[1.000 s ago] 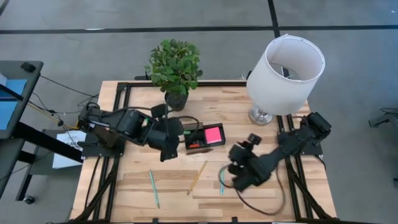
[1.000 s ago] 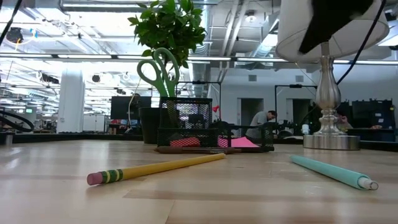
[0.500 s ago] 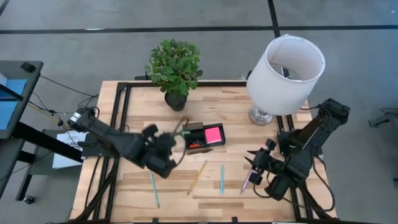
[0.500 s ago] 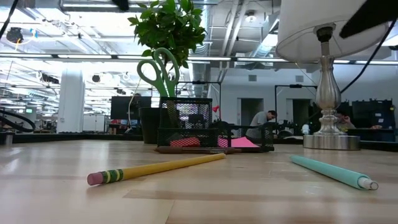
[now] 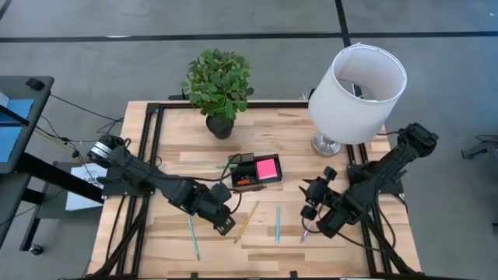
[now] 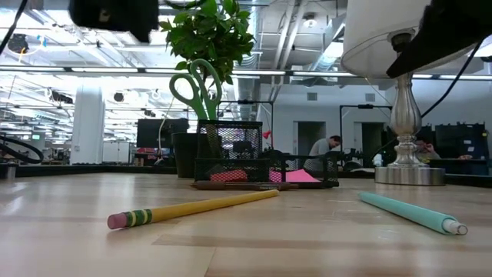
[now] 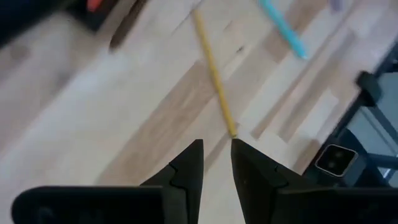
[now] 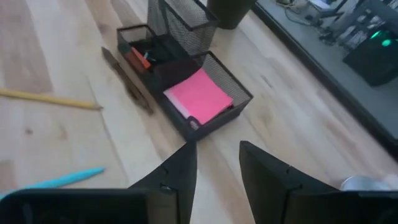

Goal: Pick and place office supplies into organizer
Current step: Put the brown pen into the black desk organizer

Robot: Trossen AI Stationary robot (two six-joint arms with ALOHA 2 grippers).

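Note:
The black mesh organizer [image 5: 237,177] stands mid-table and holds a pink sticky-note pad [image 8: 199,94]. Green-handled scissors [image 6: 197,88] stand in its cup. A dark pen [image 8: 127,78] lies along its near side. On the wood lie a yellow pencil [image 5: 247,222], a teal pen [image 5: 277,223], a second teal pen [image 5: 192,236] and a purple pen [image 5: 305,231]. My left gripper [image 7: 216,144] hangs open with a narrow gap above the pencil's near end, touching nothing. My right gripper [image 8: 217,146] is open and empty, above the purple pen, facing the organizer.
A potted plant [image 5: 219,82] stands at the far edge, behind the organizer. A white-shaded lamp [image 5: 356,82] stands at the far right. Black frame rails [image 5: 148,148] run along the table's sides. Bare wood lies between the pens near the front edge.
My left gripper has left the organizer's left side. It has swung toward the near edge and sunk, rolling as it went, to the yellow pencil. My right gripper has turned almost in place, which uncovered the purple pen. The supplies on the table have not moved.

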